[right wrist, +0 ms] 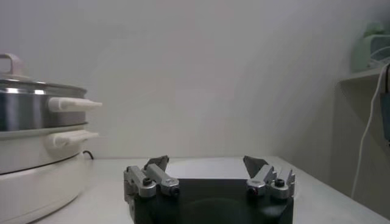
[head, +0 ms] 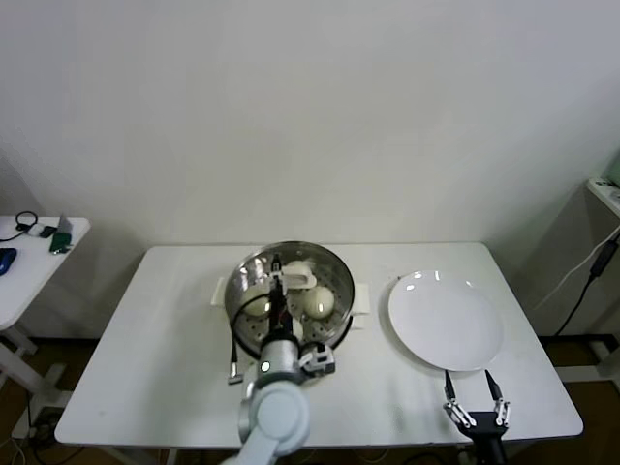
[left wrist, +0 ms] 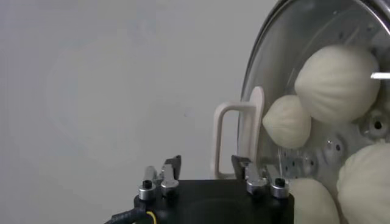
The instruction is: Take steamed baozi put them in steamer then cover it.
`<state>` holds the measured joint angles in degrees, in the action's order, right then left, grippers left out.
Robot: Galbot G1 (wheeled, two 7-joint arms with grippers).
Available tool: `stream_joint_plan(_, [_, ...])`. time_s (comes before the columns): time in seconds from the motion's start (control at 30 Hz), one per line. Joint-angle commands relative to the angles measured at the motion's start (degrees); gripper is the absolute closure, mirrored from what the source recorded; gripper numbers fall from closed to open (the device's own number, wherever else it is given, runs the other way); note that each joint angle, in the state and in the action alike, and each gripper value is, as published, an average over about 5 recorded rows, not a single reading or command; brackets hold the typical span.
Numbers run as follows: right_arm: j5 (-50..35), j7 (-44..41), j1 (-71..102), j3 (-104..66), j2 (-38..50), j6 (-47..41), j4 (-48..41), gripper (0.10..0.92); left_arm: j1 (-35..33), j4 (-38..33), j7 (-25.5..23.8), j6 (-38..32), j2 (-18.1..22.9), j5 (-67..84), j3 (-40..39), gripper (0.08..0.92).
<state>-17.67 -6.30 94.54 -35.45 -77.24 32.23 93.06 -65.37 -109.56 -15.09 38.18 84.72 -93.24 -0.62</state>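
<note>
The steamer (head: 247, 281) stands mid-table, a shiny steel basket on a white pot base. Its glass lid (left wrist: 268, 73) with a white handle (left wrist: 234, 140) lies on it; the right wrist view shows the lid (right wrist: 18, 82) sitting on the basket (right wrist: 24, 109). Several cream-white baozi (left wrist: 338, 82) lie inside under the glass, two plain in the head view (head: 320, 302). My left gripper (head: 281, 274) hovers over the lid, open (left wrist: 207, 165), with the handle just beyond its fingertips and not gripped. My right gripper (head: 475, 402) is open and empty (right wrist: 207, 164) near the table's front edge.
A flat white plate (head: 446, 320), bare, lies right of the steamer. A black cable (head: 233, 358) loops from my left gripper back to its arm. A small side table (head: 29, 242) with small items stands far left, a shelf (head: 605, 189) far right.
</note>
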Motion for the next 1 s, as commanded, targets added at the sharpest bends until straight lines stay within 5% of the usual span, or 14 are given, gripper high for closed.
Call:
stream_joint_plan(0.03, [-0.12, 1.0, -0.73, 0.61, -0.53, 0.0, -0.09, 0.203, -0.47, -4.63, -0.69, 0.11, -4.04, 8.26, -0.21, 0.389])
stream_joint_plan(0.27, [0.1, 3.16, -1.47, 1.49, -0.37, -1.67, 0.05, 0.203, -3.37, -14.55, 3.51, -2.65, -10.81, 27.71, 0.7, 0.203])
stream_joint_plan(0.53, [-0.46, 4.14, -1.41, 1.29, 0.41, -2.17, 1.29, 0.203, -8.16, -17.88, 11.7, -12.29, -16.38, 47.99, 8.64, 0.177])
stream_joint_plan(0.73, [0.09, 5.11, -1.22, 1.13, 0.15, -1.94, 2.13, 0.203, -13.61, -17.79, 19.38, -33.53, -15.95, 74.18, 22.19, 0.177])
stream_joint_plan(1.0, [1.53, 5.4, -1.15, 0.45, 0.32, -2.59, 3.06, 0.203, -19.22, -10.0, 17.0, -40.32, -15.0, 109.49, 45.96, 0.177])
